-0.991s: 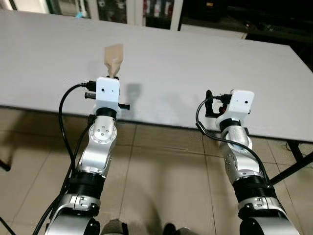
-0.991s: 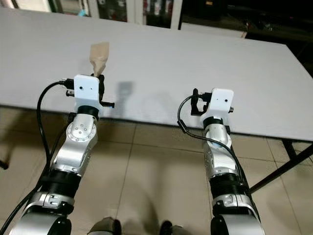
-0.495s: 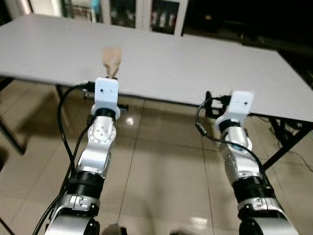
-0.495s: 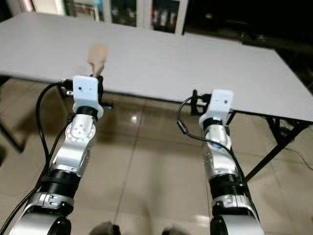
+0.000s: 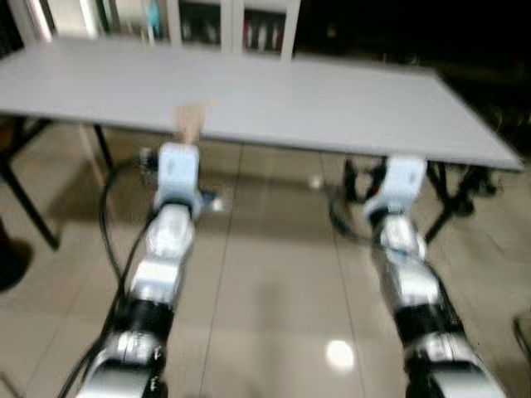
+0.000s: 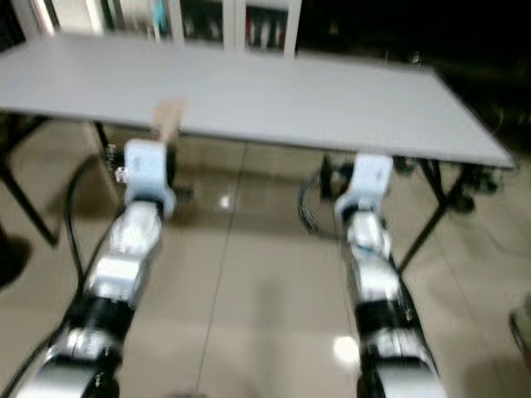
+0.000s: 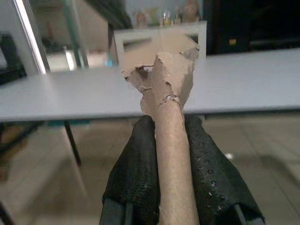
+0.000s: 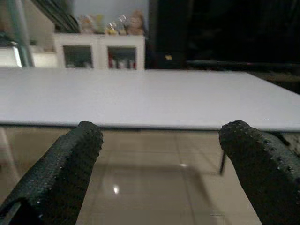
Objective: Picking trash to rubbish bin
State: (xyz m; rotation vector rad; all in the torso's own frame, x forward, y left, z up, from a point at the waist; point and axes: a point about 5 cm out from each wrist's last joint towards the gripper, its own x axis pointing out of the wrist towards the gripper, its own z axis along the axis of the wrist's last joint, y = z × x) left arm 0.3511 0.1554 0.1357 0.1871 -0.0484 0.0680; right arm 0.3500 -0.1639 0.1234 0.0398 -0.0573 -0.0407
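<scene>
A brown cardboard tube with a torn, crumpled end [image 7: 168,117] sticks up between the black fingers [image 7: 136,173] of my left gripper [image 7: 169,154], which is shut on it. From my head the torn tip [image 5: 190,123] shows above the left wrist [image 5: 177,166], held out in front of the white table's near edge [image 5: 274,137]. My right gripper [image 8: 161,150] is open, nothing between its two fingers, and faces the table edge [image 8: 140,123] from a little above table height. The right wrist [image 5: 404,178] is held out in front of the table's near edge.
The long white table [image 6: 249,91] spans the view, with black legs at the left [image 5: 25,199] and right [image 5: 452,195]. Glossy tiled floor [image 5: 265,290] lies in front of it. White cabinets [image 8: 98,51] stand behind the table.
The whole picture has shifted and blurred: the table now sits farther away, with more floor before me. The left gripper still holds the tube; the right stays open.
</scene>
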